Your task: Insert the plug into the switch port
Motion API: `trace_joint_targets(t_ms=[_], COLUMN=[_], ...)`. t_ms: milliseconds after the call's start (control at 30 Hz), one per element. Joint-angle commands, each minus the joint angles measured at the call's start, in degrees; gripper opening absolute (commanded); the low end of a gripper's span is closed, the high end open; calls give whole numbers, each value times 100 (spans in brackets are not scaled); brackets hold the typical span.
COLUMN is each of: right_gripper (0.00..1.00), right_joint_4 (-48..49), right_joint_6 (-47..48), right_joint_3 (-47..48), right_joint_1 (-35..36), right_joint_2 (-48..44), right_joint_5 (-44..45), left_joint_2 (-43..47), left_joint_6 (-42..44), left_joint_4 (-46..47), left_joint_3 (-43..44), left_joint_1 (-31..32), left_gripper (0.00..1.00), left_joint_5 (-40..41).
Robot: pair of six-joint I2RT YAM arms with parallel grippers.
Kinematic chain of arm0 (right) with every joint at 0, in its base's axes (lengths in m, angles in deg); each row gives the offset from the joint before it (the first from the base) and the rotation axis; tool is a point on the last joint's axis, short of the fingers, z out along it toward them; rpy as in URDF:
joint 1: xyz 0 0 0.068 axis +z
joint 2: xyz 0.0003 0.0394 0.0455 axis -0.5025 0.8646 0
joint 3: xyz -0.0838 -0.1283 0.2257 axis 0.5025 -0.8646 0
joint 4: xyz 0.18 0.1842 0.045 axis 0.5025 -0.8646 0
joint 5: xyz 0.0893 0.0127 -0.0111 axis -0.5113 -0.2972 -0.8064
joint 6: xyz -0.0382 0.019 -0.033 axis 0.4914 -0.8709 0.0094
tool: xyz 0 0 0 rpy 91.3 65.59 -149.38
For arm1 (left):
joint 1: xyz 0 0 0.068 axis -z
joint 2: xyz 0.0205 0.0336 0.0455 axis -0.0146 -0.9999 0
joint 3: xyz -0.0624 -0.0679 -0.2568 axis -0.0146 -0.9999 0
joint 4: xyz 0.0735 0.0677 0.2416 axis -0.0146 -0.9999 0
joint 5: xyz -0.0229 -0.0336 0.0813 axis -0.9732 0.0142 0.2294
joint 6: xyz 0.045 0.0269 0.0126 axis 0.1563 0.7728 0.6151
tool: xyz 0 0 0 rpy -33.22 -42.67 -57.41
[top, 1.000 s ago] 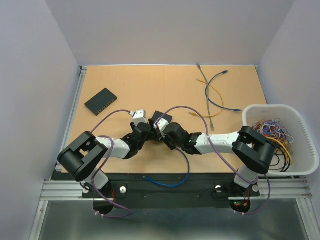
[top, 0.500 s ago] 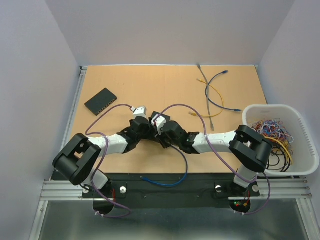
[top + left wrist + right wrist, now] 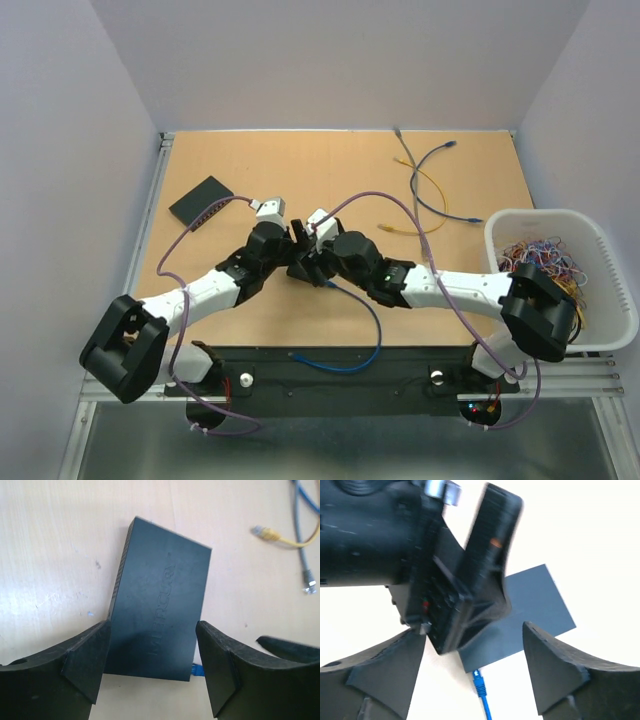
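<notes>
At centre | left fingers (image 3: 85, 665) straddle switch (image 3: 160, 610), grip unclear | right fingers (image 3: 560, 675) spread, empty

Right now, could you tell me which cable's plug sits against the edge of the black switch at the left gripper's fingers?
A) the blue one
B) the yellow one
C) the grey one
A: the left wrist view shows a blue plug at the near edge of the switch; the yellow plug lies well apart.

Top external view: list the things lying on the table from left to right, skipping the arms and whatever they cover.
black switch → blue cable → loose cables → white basket
</notes>
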Motion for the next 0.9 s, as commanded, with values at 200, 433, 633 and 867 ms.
trace_joint_targets(t_ms=[200,433,633,867], right_gripper=[91,97,97,95], right_joint_4=[-558,-1262,-1289,-1359], right_joint_6=[-1023,-1454,-1490,-1279], right_joint_3=[74,320,452,505], right_joint_1=[-2189,-3438,-3668,-3668], right_joint_2=[-684,-201,282,590], right_joint_5=[1606,1053,123,-38], left_joint_2=[1707,3448,4106,4486], left_joint_6=[-205,-286,319,462], left_joint_4=[-1676,-3207,-3896,-3570], left_joint_3=[-62,650,1136,959], left_joint_1=[45,141,141,141], left_gripper=[78,77,80,80], left_joint_5=[265,70,1055,1046])
